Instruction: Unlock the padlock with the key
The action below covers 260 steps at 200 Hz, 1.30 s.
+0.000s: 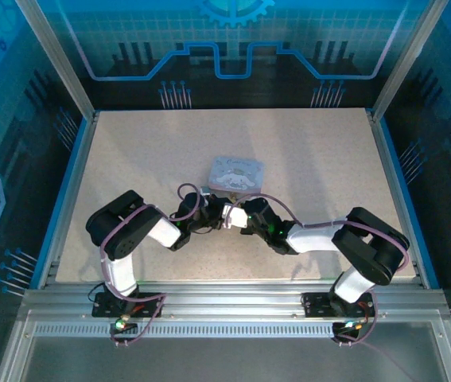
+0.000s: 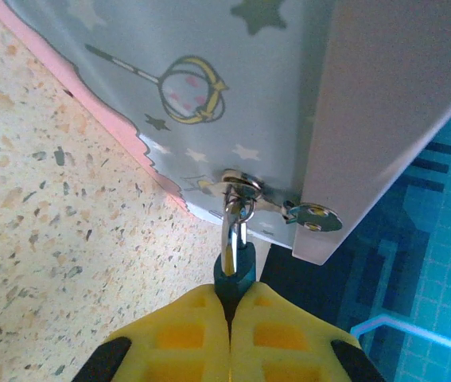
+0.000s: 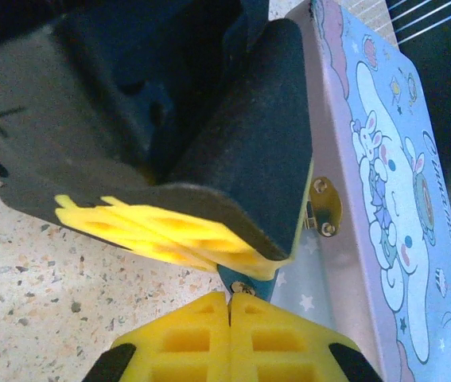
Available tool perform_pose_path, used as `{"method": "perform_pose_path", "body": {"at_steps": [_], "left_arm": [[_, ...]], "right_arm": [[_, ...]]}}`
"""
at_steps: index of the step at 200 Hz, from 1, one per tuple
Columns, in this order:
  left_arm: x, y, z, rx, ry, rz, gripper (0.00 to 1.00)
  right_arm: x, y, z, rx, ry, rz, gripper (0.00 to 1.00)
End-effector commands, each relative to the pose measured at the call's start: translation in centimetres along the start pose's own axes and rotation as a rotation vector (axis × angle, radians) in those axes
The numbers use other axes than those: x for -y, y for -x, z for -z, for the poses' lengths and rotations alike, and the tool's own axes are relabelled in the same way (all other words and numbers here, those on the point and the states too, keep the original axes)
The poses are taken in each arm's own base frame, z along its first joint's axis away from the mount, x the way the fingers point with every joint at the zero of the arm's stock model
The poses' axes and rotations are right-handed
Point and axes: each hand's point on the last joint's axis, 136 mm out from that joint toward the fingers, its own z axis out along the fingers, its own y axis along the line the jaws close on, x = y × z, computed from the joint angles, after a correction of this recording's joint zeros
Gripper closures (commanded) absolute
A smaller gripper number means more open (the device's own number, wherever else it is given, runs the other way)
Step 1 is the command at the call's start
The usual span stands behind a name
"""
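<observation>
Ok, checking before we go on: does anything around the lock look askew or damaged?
Nothing stands out. The padlock hangs from the hasp of the tin, its body pinched in the left claw. The tin lies flat on the table, no dents visible.

From where I stand, the bench (image 1: 312, 159) is a pale, speckled, stone-look slab under even light. A blue strip (image 1: 66, 191) runs along its left edge, and silver metal rails (image 1: 233, 306) cross the near side. Slanting metal posts (image 1: 56, 56) rise at the far corners. Behind them is a back wall (image 1: 130, 32) of blue grid tiles with circuit lines and part of a gear emblem (image 1: 237, 9). Dark blue panels (image 1: 2, 159) close in the sides.
</observation>
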Motion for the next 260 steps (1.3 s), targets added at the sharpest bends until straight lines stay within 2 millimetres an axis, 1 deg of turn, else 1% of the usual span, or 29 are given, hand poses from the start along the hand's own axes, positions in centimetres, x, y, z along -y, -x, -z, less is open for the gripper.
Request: {"method": "perform_pose_path", "body": {"at_steps": [1, 33, 46, 66, 86, 103, 127, 159, 172, 183, 192, 199, 230, 246, 260], "left_arm": [[1.1, -0.7, -0.4, -0.036, -0.046, 0.001, 1.00], [1.1, -0.6, -0.4, -0.034, -0.052, 0.005, 1.00], [1.0, -0.6, -0.4, -0.034, -0.049, 0.006, 1.00], [1.0, -0.6, -0.4, -0.032, -0.051, 0.006, 1.00], [0.9, -0.6, -0.4, -0.033, -0.047, 0.003, 1.00], [0.7, -0.6, -0.5, -0.034, -0.040, -0.002, 1.00], [0.3, -0.5, -0.6, -0.028, -0.029, -0.017, 1.00], [-0.9, -0.1, -0.5, -0.007, 0.020, -0.082, 0.85], [-1.6, 0.2, -0.3, 0.006, 0.046, -0.100, 0.79], [-1.8, 0.4, 0.0, 0.016, 0.055, -0.113, 0.74], [-1.9, 0.6, 0.2, 0.020, 0.059, -0.115, 0.68], [-2.0, 0.8, 0.5, 0.025, 0.057, -0.118, 0.65], [-1.2, 1.8, 2.4, 0.058, 0.037, -0.147, 0.52], [-0.1, 2.3, 3.4, 0.077, 0.040, -0.185, 0.45], [1.0, 2.7, 4.3, 0.093, 0.045, -0.237, 0.43]], "right_arm": [[3.2, 1.4, 0.2, 0.015, -0.098, -0.096, 1.00], [4.4, 2.2, 0.8, 0.017, -0.106, -0.202, 1.00], [4.9, 2.6, 0.9, 0.026, -0.107, -0.298, 1.00], [4.5, 2.9, 1.1, 0.056, -0.081, -0.454, 1.00], [3.8, 2.7, 1.0, 0.084, -0.069, -0.568, 1.00], [3.2, 2.4, 0.8, 0.108, -0.039, -0.648, 1.00], [1.9, 2.1, 0.4, 0.099, 0.021, -0.723, 1.00], [0.4, 0.8, -0.1, 0.101, 0.079, -0.881, 1.00], [-0.2, 0.5, -0.3, 0.101, 0.100, -0.933, 1.00], [-0.7, 0.2, -0.4, 0.098, 0.113, -0.960, 1.00], [-1.0, 0.0, -0.5, 0.099, 0.119, -0.985, 1.00], [-1.1, -0.2, -0.5, 0.101, 0.124, -1.005, 1.00], [-1.8, -1.1, -0.4, 0.110, 0.157, -1.105, 1.00], [-2.2, -1.3, -0.5, 0.111, 0.180, -1.146, 1.00], [-2.2, -1.3, -0.4, 0.126, 0.199, -1.191, 1.00]]}}
